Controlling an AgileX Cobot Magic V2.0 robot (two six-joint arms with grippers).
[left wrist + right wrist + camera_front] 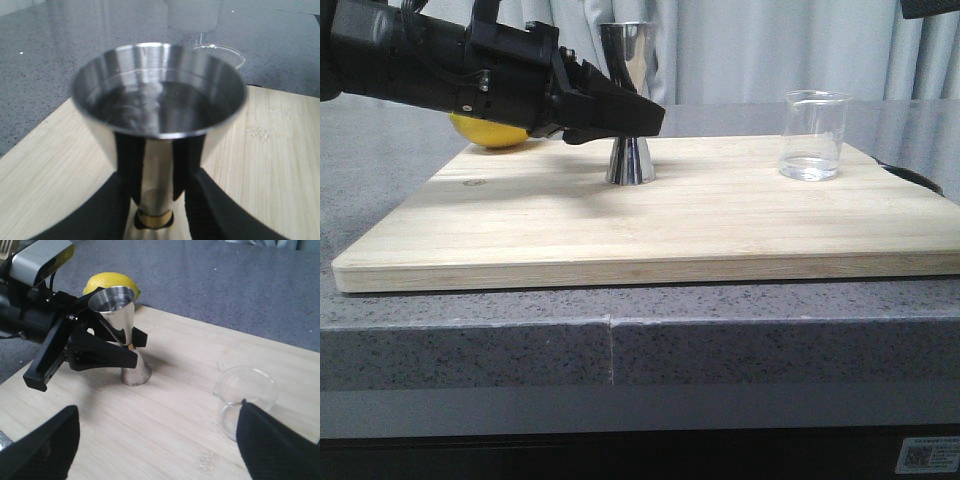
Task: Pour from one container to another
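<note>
Your left gripper point(620, 112): fingers pinching the steel jigger point(629, 105) at its gold waist, jigger upright on the wooden board point(650, 215). Your right gripper point(155, 440): spread wide, holding nothing, fingers well away from the glass beaker point(246, 400), not touching it. Beaker stands right of jigger.

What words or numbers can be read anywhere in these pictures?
None can be read.
White sticker on the bench front, lower right in the front view: print too small to read.
Glass beaker: no marks legible.
Steel jigger: no text visible.
</note>
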